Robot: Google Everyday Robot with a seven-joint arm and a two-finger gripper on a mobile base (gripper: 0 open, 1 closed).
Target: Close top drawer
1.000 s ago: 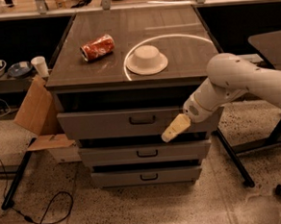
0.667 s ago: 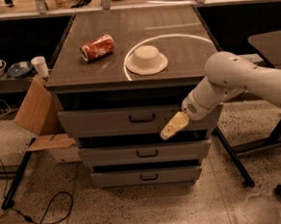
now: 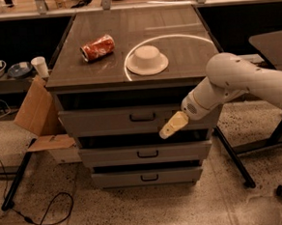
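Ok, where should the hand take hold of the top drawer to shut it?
Take the small bar handle at the centre of the top drawer, coming straight in from the front. The drawer's front is plain and flat, so the bar is the only part that offers a hold. The hand is low by the front, right of the handle.

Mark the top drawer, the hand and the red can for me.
top drawer [image 3: 108,121]: camera view, left half of its flat front.
hand [image 3: 167,130]: camera view, its pale tip, at the drawer front's lower edge, right side.
red can [image 3: 98,47]: camera view, middle of its side, lying on the cabinet top [image 3: 174,30].
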